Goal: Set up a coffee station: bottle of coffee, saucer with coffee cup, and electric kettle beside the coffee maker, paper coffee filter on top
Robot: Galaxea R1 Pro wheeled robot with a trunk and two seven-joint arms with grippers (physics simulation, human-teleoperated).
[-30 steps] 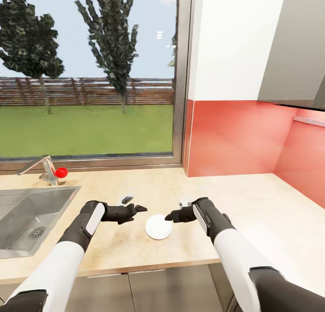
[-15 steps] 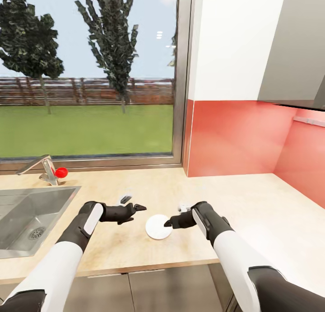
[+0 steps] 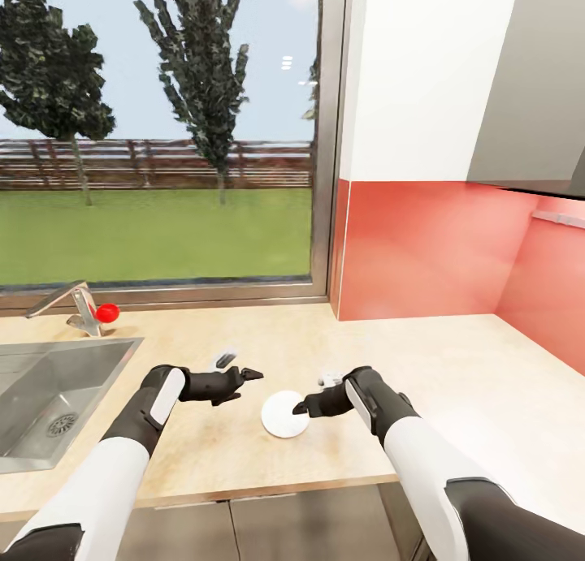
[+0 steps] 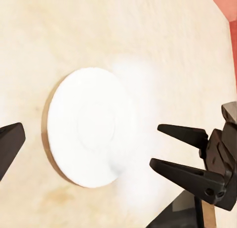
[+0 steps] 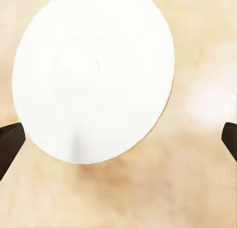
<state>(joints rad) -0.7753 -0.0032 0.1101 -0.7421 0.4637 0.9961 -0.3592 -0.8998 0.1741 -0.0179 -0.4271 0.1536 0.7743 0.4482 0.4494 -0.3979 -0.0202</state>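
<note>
Right gripper (image 3: 302,406), jaws spread and empty, has crept onto the saucer (image 3: 283,414) at lower centre; pickup looks imminent. Left gripper (image 3: 248,376) waits open.

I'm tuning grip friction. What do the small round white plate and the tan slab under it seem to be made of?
The small round white plate looks like glazed ceramic: plain, smooth white with a faint centre ring. It could be plastic. The tan slab looks like matt wood or laminate, going by its pale streaky grain.
</note>
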